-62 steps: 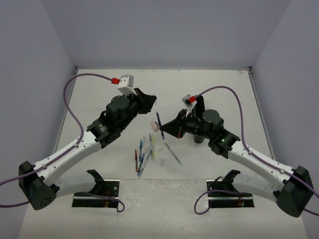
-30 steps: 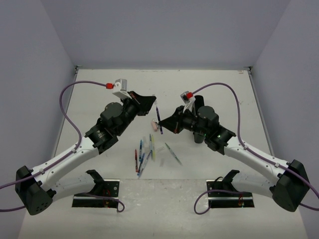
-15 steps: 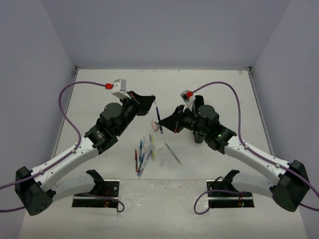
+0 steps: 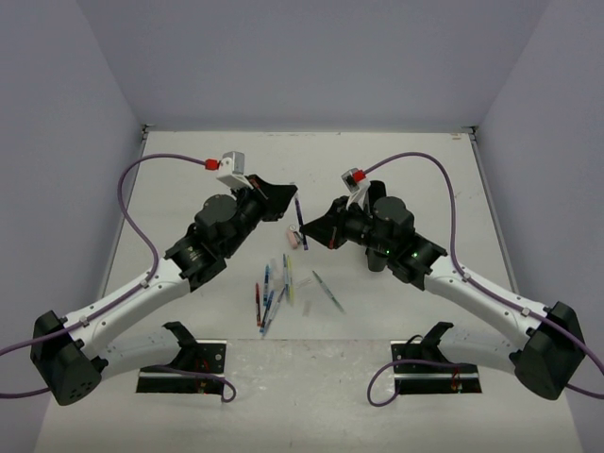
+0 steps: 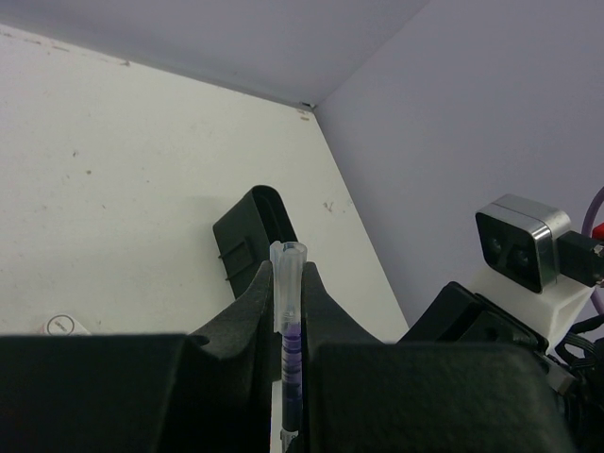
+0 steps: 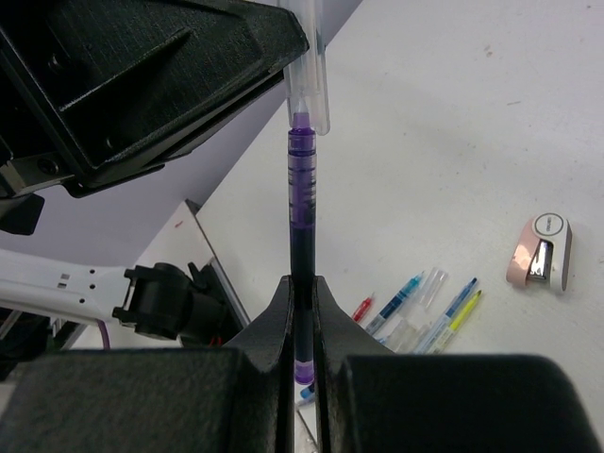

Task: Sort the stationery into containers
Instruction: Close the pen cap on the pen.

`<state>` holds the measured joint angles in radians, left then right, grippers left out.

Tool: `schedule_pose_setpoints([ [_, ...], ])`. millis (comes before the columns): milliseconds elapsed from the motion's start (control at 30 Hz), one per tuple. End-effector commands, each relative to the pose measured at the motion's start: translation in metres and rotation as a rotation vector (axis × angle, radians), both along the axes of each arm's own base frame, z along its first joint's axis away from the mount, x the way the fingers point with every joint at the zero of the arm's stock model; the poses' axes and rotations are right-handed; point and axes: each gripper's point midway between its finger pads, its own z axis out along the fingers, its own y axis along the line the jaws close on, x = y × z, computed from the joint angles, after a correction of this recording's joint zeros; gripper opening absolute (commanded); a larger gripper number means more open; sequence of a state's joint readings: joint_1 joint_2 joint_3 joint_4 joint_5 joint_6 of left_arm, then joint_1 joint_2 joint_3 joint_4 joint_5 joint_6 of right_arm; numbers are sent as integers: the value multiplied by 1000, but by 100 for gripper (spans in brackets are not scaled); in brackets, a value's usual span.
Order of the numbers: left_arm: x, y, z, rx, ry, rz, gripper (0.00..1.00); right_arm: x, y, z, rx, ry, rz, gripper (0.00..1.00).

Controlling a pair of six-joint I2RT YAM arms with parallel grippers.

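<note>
A purple pen [image 4: 300, 223] with a clear cap [image 6: 308, 87] is held in the air between both arms. My left gripper [image 4: 293, 197] is shut on the cap end [image 5: 288, 274]. My right gripper [image 4: 306, 237] is shut on the barrel [image 6: 301, 217]. Several pens [image 4: 274, 288] in blue, red and yellow-green lie on the table below, also in the right wrist view [image 6: 425, 304]. A greenish pen [image 4: 328, 291] lies apart to their right. A pinkish-white stapler lies under the held pen [image 6: 542, 251]. The black container shows in the left wrist view, and partly behind the right arm in the top view.
The table [image 4: 415, 179] is white with grey walls on three sides. Black arm mounts [image 4: 184, 363] sit at its near edge. The black ribbed thing [image 5: 247, 234] beyond my left fingers is the black container on the table. The right wrist camera [image 5: 522, 243] is close by.
My left gripper has come in from the upper left and shut on the cap end of the pen that the right gripper held up. In the last half second both arms shifted only slightly.
</note>
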<state>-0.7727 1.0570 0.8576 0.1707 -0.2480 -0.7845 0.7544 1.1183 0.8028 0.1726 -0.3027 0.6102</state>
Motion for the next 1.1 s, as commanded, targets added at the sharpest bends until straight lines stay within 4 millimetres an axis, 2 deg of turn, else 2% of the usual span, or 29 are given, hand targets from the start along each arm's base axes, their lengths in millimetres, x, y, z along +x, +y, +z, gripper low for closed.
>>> schedule_pose_setpoints([
  [0,1,-2,8,-28,-28,-11,0,9,3,18,28,-22,-35,0],
  [300,-4,-5,-1,-29,-10,-37,0,15,1,28,40,-47,-67,0],
  [633,-8,-8,-7,-21,10,-65,0,28,-4,63,26,-179,-91,0],
  [767,-11,-9,-4,-39,15,-74,0,33,0,79,46,-250,-87,0],
  [1067,-15,-6,10,-80,-5,-81,0,35,7,93,141,-346,-73,0],
])
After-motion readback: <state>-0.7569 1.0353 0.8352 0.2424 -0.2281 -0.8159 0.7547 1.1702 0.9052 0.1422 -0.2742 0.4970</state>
